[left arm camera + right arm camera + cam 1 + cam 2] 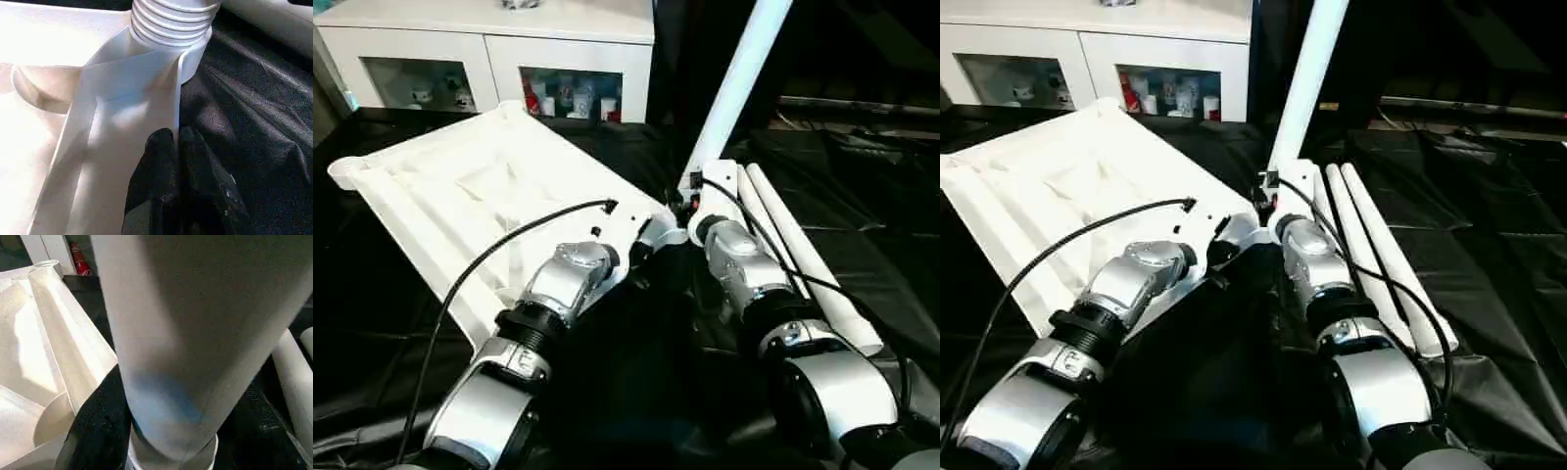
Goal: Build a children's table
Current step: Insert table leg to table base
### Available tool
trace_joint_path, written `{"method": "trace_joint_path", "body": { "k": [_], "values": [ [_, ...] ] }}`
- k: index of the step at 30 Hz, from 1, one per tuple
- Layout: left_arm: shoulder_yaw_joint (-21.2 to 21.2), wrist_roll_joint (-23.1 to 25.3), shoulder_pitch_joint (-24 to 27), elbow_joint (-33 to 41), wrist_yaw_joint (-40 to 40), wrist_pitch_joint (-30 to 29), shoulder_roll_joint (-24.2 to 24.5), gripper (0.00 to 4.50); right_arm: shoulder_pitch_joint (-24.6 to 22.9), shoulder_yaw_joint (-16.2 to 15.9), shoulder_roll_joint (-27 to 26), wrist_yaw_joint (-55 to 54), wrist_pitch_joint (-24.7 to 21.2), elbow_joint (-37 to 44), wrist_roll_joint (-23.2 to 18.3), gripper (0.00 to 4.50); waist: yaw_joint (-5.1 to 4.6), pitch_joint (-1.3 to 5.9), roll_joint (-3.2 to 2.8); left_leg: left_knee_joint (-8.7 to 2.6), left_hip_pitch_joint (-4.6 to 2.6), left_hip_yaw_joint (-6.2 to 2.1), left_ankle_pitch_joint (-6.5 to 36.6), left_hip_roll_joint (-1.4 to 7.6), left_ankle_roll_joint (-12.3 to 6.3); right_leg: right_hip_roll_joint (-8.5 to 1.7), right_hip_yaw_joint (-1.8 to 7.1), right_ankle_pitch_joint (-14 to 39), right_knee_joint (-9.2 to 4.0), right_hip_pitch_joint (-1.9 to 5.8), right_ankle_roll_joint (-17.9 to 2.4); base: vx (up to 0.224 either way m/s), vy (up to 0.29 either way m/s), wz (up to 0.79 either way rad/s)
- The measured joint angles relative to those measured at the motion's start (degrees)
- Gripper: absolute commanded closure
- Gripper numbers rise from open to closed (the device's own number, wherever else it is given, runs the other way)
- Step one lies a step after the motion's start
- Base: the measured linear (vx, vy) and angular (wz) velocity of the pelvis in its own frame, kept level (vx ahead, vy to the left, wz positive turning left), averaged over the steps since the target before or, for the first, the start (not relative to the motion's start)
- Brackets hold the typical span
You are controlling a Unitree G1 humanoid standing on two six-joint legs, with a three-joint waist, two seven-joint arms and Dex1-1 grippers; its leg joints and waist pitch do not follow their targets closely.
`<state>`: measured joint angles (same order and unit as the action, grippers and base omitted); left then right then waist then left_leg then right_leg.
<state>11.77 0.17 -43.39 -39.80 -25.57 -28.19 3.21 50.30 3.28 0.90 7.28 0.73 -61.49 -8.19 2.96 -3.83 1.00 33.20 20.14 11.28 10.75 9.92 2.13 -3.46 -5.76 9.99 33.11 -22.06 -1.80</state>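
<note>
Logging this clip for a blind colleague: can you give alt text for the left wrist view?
The left gripper pinches a thin white rim of the upturned tabletop, its black fingers shut on the plastic edge. Just beyond, a leg's threaded end sits in the corner socket, above black cloth.

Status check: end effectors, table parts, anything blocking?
Left end effector shut on tabletop rim. Right end effector holds leg in corner socket. Three spare legs alongside.

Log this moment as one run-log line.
left claw: shut on tabletop rim | right claw: on leg standing in corner socket | spare legs: three, on cloth
</note>
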Motion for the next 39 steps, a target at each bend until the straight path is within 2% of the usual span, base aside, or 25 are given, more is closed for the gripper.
{"method": "trace_joint_path", "body": {
  "k": [3, 8, 13, 15, 21, 26, 39],
  "values": [
    [1.25, 0.29, 0.05, 0.68, -1.99, 0.28, 1.33, 4.50, 0.25, -0.12, 0.38, 2.17, -0.08, -0.11, 0.60, 2.60, -0.20, -0.02, 0.03, -0.05, 0.00, 0.01, 0.01, 0.00, 0.01, 0.00, 0.00, 0.00, -0.01, -0.02, 0.00, 0.000, 0.000, 0.00],
    [5.49, 2.40, 2.64, 6.20, -10.65, 3.07, 8.38, 4.50, 1.38, -3.99, 4.02, 14.59, -2.50, 0.18, 2.38, 2.60, -0.58, -0.06, 0.10, -0.28, 0.02, 0.01, 0.01, 0.02, 0.01, 0.04, -0.01, -0.03, 0.02, -0.20, -0.10, 0.000, 0.000, 0.00],
    [6.64, 2.16, 4.84, 9.43, -18.59, 6.46, 13.86, 4.50, 1.40, -6.88, 8.13, 30.00, -5.12, 2.01, 3.41, 2.61, 0.04, -0.02, 0.37, -0.32, 0.06, 0.04, 0.09, 0.03, 0.13, 0.05, -0.01, -0.05, 0.00, -0.20, -0.40, 0.000, 0.000, 0.00],
    [6.97, 1.19, 6.19, 11.03, -22.49, 8.10, 16.24, 4.50, 0.82, -8.91, 10.31, 37.35, -5.12, 2.88, 3.76, 2.61, 0.25, 0.00, 0.49, -0.32, 0.07, 0.07, 0.13, 0.03, 0.16, 0.04, 0.00, -0.03, -0.01, -0.21, -0.42, 0.000, 0.000, 0.00],
    [6.95, -1.18, 9.05, 13.88, -30.80, 11.16, 21.14, 4.50, -1.51, -10.70, 12.98, 51.20, -3.07, 5.62, 3.55, 2.61, 1.11, -0.02, 0.64, -0.31, 0.03, 0.08, 0.13, 0.05, 0.17, 0.04, -0.01, 0.01, 0.06, -0.21, -0.45, 0.000, 0.000, 0.00],
    [6.98, -1.55, 9.19, 13.88, -34.02, 12.01, 22.22, 4.50, -3.04, -10.83, 13.94, 55.91, -2.68, 7.48, 3.12, 2.61, 2.15, -0.08, 0.82, -0.27, 0.03, 0.11, 0.13, 0.05, 0.20, 0.04, 0.03, 0.01, 0.06, -0.18, -0.44, 0.000, 0.000, 0.00],
    [6.97, -2.08, 9.24, 12.86, -36.54, 14.00, 23.16, 4.50, -4.69, -11.06, 14.22, 58.17, -2.41, 9.99, 3.06, 2.61, 2.44, -0.09, 0.86, -0.28, 0.05, 0.11, 0.13, 0.05, 0.20, 0.04, 0.03, 0.01, 0.07, -0.16, -0.44, 0.000, 0.000, 0.00]
  ]
}}
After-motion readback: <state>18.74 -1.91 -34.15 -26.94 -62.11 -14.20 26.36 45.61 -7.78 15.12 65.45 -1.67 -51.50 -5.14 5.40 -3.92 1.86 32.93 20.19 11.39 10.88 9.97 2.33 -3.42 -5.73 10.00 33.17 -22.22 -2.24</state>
